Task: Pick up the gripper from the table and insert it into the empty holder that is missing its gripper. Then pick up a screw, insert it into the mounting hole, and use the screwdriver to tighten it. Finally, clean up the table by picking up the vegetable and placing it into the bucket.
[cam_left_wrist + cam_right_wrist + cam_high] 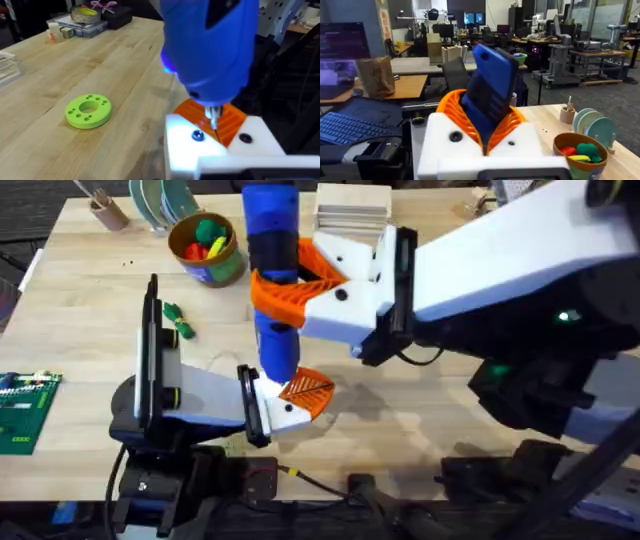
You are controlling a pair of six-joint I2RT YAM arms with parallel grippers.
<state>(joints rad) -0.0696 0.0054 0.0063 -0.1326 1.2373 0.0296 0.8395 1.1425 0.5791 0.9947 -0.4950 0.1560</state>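
Overhead, the pale wooden desk (90, 290) carried the bucket (207, 247) near its far left, plush toys inside, and the vegetable (179, 320) lying well apart in front of it. The right tool (285, 285) reached across the middle, its orange pads pinching the blue screwdriver (272, 270), held upright. Below it the left tool (295, 395) had its own white holder (285, 412) with the orange gripper (307, 388) seated in it.

From the left wrist, the screwdriver's thin bit (214, 118) pointed down at the white block beside a dark screw (198, 135); a green disc (88, 110) lay on the desk off to one side.

From the right wrist, orange ribbed pads (451, 104) clamped the screwdriver's blue body; a workshop with benches and monitors stood behind.
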